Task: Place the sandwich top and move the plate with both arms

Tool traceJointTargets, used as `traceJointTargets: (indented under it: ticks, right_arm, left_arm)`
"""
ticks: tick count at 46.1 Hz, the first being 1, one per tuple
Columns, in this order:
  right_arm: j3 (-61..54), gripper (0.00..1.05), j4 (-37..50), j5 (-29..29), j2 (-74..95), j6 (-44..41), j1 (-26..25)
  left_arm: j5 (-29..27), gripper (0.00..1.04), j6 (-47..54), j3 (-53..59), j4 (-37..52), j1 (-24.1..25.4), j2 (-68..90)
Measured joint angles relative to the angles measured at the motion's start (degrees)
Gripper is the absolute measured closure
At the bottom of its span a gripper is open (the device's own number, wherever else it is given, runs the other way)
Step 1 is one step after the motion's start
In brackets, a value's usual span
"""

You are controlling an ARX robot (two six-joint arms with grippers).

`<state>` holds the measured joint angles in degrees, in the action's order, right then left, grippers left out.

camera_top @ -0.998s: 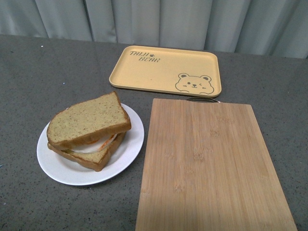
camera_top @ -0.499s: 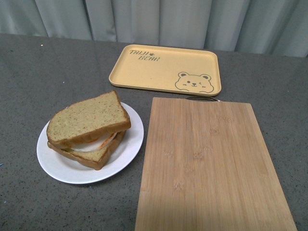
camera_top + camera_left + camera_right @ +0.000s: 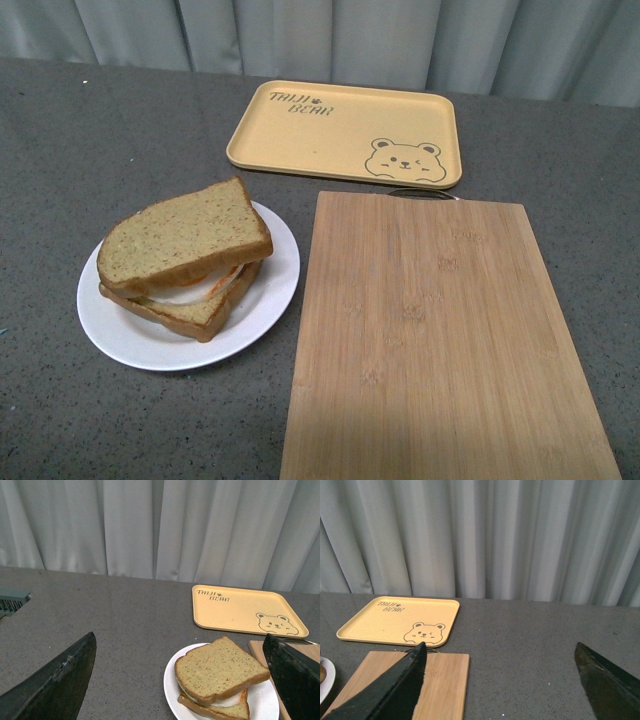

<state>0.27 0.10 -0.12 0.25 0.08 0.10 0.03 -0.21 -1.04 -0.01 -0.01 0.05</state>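
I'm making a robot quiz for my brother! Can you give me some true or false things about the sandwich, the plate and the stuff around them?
1. The sandwich top lies on the other slice, on the plate. True.
2. The yellow tray has a bear drawn on it. True.
3. The plate sits on the wooden board. False: it sits on the grey table, beside the wooden board.
4. The left jaws and right jaws are squeezed shut. False: in the wrist views both pairs stand wide open, holding nothing.
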Motion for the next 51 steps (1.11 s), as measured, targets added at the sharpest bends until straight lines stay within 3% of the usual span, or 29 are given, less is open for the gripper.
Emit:
traceJointTargets:
  ticks: [3, 11, 18, 25, 33, 41, 51]
  right_arm:
    - [0.00, 0.08, 0.00, 0.00, 0.00, 0.02, 0.00]
    - [0.00, 0.09, 0.00, 0.00, 0.00, 0.02, 0.00]
    - [0.00, 0.09, 0.00, 0.00, 0.00, 0.02, 0.00]
    - [0.00, 0.09, 0.00, 0.00, 0.00, 0.02, 0.00]
    - [0.00, 0.09, 0.00, 0.00, 0.00, 0.02, 0.00]
    - [0.00, 0.09, 0.00, 0.00, 0.00, 0.02, 0.00]
    - [0.00, 0.09, 0.00, 0.00, 0.00, 0.02, 0.00]
  left_arm:
    - [0.00, 0.07, 0.00, 0.00, 0.00, 0.00, -0.02]
    - [-5.90, 0.07, -7.54, -4.04, -9.05, -2.25, 10.56]
    - [-4.17, 0.07, -17.18, -5.84, 1.46, -5.05, 27.61]
    - [4.15, 0.07, -30.97, -9.29, 14.62, -3.30, 49.51]
    - [9.73, 0.07, -43.56, -13.77, 28.17, -1.29, 76.78]
    - [10.73, 0.07, -49.42, -18.27, 33.40, -1.33, 95.47]
    - [12.00, 0.07, -51.69, -18.75, 35.23, -0.52, 100.96]
